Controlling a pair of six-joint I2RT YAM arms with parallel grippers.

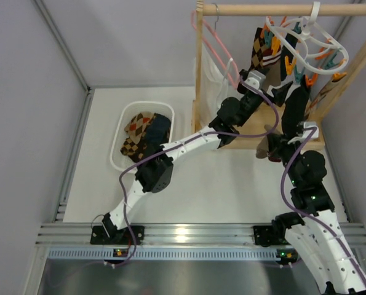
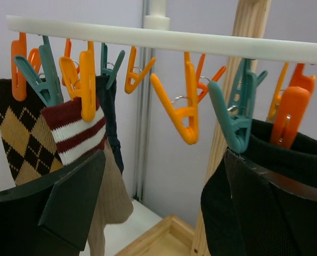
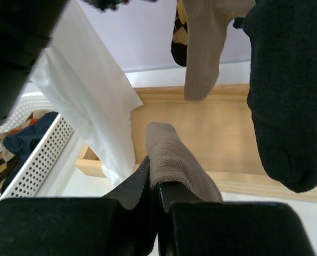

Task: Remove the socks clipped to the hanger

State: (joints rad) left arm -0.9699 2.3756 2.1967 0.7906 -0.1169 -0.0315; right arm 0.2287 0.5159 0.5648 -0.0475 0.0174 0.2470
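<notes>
The white hanger (image 1: pixel 306 43) hangs from the wooden rail with orange and teal clips (image 2: pixel 186 114). In the left wrist view an argyle sock (image 2: pixel 17 133), a taupe sock with a striped cuff (image 2: pixel 75 133) and a navy sock (image 2: pixel 111 106) are clipped at left. A dark sock (image 2: pixel 291 146) is clipped at right. My left gripper (image 2: pixel 163 213) is open just below the clips, with nothing between its fingers. My right gripper (image 3: pixel 155 181) is shut on a loose taupe sock (image 3: pixel 171 157), well above the level of the rack's base (image 1: pixel 269 146).
A white basket (image 1: pixel 118 132) left of the rack holds several socks. A white cloth bag (image 3: pixel 89 96) and a pink wire hanger (image 1: pixel 212 43) hang on the rack's left side. The wooden rack base (image 3: pixel 222 128) lies under the hanging socks.
</notes>
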